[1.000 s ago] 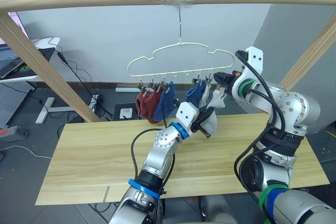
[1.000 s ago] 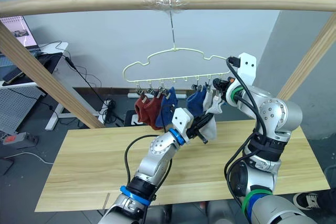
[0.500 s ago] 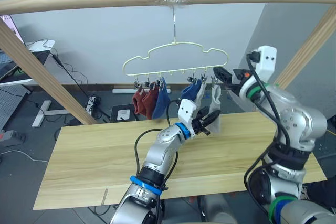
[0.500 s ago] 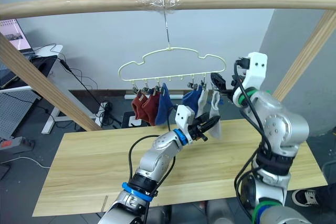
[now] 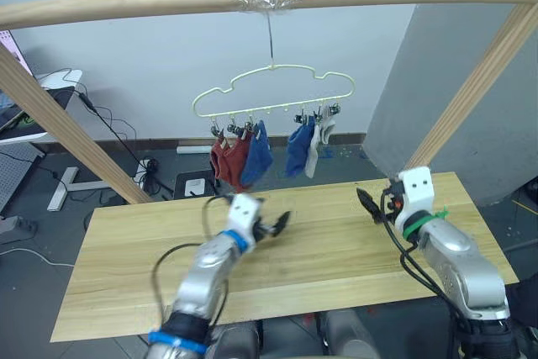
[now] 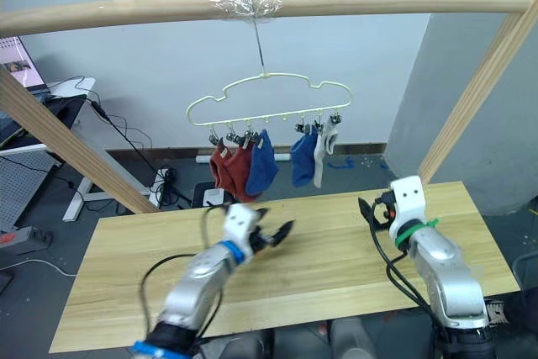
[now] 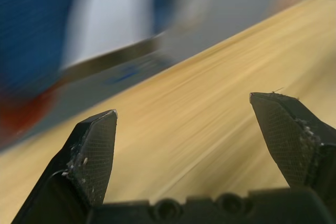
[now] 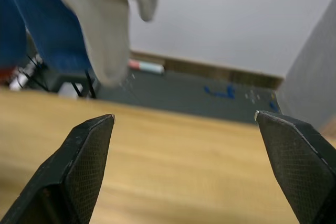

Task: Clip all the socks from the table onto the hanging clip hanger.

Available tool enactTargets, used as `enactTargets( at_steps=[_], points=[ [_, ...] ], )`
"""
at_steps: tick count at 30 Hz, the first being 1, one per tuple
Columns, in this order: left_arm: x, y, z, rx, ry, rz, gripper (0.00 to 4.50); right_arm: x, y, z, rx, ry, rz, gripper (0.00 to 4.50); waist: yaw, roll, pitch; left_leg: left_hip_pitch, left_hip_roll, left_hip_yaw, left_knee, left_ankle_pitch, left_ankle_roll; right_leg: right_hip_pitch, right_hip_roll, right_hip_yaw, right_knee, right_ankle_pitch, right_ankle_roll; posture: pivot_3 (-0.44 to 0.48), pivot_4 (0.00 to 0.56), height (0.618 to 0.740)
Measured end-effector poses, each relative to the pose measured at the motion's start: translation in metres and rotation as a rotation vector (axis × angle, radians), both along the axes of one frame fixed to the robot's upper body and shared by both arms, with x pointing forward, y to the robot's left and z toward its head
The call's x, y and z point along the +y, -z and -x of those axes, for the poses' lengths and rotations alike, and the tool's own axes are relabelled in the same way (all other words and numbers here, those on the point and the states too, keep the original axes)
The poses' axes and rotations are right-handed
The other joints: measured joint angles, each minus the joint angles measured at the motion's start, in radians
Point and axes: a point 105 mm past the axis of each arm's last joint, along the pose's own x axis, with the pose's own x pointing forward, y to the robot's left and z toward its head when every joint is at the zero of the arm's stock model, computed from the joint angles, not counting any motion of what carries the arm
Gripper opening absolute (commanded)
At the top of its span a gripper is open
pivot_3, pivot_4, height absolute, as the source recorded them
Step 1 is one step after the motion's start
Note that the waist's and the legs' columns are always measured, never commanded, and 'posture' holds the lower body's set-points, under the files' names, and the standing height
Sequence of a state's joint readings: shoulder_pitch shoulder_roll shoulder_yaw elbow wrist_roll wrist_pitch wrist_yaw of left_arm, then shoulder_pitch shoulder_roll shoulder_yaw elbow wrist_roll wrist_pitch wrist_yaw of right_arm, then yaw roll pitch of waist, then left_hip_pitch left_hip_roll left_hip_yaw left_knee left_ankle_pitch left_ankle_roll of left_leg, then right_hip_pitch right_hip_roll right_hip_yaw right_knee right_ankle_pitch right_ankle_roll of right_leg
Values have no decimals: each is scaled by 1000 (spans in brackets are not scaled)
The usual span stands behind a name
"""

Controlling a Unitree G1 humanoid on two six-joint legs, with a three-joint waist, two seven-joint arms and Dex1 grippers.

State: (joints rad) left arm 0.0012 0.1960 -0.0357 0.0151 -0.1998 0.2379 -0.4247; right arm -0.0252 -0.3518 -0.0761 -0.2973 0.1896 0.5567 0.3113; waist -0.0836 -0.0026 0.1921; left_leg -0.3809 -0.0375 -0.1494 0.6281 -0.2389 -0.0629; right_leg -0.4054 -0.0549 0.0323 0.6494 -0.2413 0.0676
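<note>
The pale yellow-green clip hanger (image 5: pixel 273 90) hangs by its hook from the top pole. Several socks are clipped along its row: rust red socks (image 5: pixel 225 160), a blue sock (image 5: pixel 256 155), another blue sock (image 5: pixel 297 149) and a light grey sock (image 5: pixel 315 142). The grey sock (image 8: pixel 100 19) also shows above in the right wrist view. No sock lies on the light wood table (image 5: pixel 336 245). My left gripper (image 5: pixel 276 224) hovers low over the table's middle, open and empty. Over the table's right part, my right gripper (image 5: pixel 366 203) is open and empty too.
A round wooden pole frame (image 5: pixel 151 4) spans the top, with slanted legs at left (image 5: pixel 67 128) and right (image 5: pixel 471 94). Behind the table are a floor with cables (image 5: pixel 147 166) and a desk (image 5: pixel 42 94) at far left.
Both arms have come down from the hanger to just above the table. My left gripper has opened and let go of the grey sock, which stays clipped. The camera has shifted.
</note>
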Motion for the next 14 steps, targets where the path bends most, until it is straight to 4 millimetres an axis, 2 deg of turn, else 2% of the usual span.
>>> enactTargets(
  at_steps=[2,5,7,9,14],
  points=[
    [19,2,15,27,-47,-38,4482,-5,9,4,11,12,11,4500,4,-2,-1,0,-1,3,0,0,0,0,0,3,-1,1,1,-35,141,740],
    [63,15,43,104,-163,-154,4482,-18,32,16,67,44,31,4500,17,-4,-2,1,-1,7,0,0,0,-1,-1,6,-3,1,2,-11,137,740],
    [84,22,57,148,-238,-225,4482,-27,43,23,97,64,45,4500,28,-4,-2,1,0,9,0,0,0,-1,-1,8,-2,1,1,3,134,740],
    [97,24,68,168,-283,-252,4482,-31,46,24,99,72,53,4500,36,-5,-2,1,0,10,0,0,0,-1,-1,8,-2,0,-2,10,128,740],
    [111,21,75,165,-330,-253,4482,-32,45,23,80,72,60,4500,53,-11,-11,2,5,16,0,0,1,0,0,7,-3,0,-3,23,112,740]
  ],
)
